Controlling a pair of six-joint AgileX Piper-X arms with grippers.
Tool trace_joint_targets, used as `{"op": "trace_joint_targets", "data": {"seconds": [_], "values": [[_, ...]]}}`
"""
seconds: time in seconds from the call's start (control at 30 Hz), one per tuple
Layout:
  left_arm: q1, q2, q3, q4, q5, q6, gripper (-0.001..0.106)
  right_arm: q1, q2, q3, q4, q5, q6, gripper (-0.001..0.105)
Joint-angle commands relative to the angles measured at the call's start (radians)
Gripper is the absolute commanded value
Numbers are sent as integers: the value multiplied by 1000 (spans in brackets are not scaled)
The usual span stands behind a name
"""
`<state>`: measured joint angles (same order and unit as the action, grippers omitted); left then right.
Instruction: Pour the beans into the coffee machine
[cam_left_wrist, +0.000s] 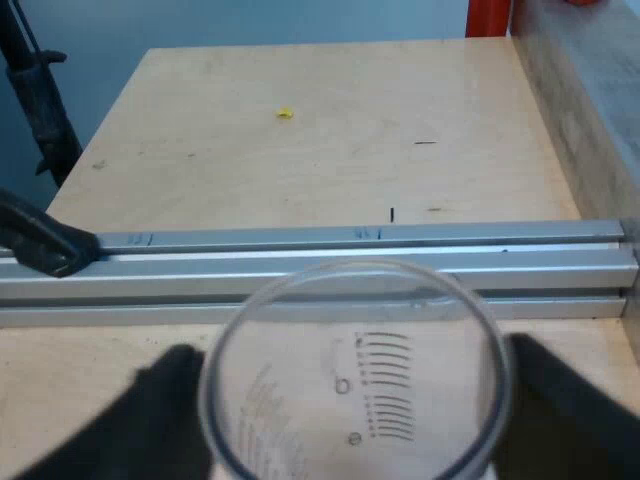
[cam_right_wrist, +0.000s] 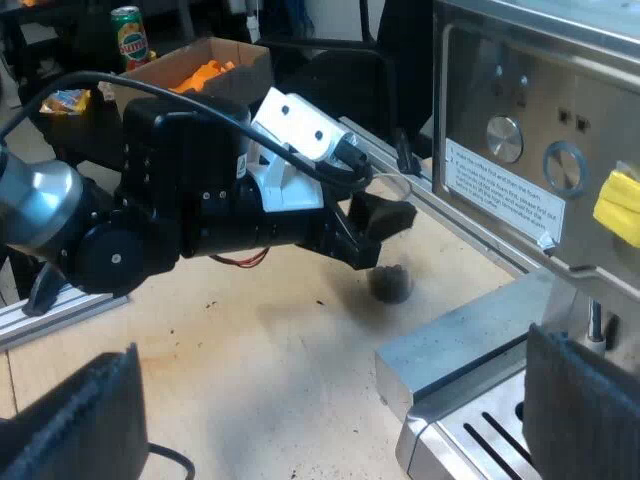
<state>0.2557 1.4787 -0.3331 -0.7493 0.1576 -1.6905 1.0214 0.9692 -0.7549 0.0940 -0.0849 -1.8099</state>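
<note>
My left gripper (cam_left_wrist: 355, 410) is shut on the clear measuring glass (cam_left_wrist: 350, 370); a black finger (cam_left_wrist: 150, 415) presses each side of it. The camera looks down into the glass, and its printed scale and the wooden table show through it. In the right wrist view the left arm (cam_right_wrist: 200, 225) holds the glass (cam_right_wrist: 393, 186) above the table, close to the espresso machine's (cam_right_wrist: 520, 150) steel front. A dark round patch (cam_right_wrist: 390, 284) lies on the wood under the glass. My right gripper (cam_right_wrist: 330, 420) is open, fingers wide apart and holding nothing, high above the table in front of the machine.
An aluminium rail (cam_left_wrist: 330, 262) crosses the wooden table (cam_left_wrist: 300, 150), with a black clamp (cam_left_wrist: 45, 240) on it. A small yellow scrap (cam_left_wrist: 285, 114) lies on the wood. A cardboard box (cam_right_wrist: 205, 66) of orange things and a can (cam_right_wrist: 128, 35) stand beyond the left arm.
</note>
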Motion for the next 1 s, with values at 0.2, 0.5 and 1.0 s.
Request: {"op": "trace_joint_targets", "data": {"seconds": [0.2,0.5,1.0], "values": [[-3,-162,-4,15,126,-10,0,2,-3,-7,-2,-1,-1,78],[-1,-477,-29,260,103,-10,0,2,-3,-7,-16,6,-1,78],[-1,-755,-372,898,100,13,0,2,-28,-96,-68,224,-56,78]]}}
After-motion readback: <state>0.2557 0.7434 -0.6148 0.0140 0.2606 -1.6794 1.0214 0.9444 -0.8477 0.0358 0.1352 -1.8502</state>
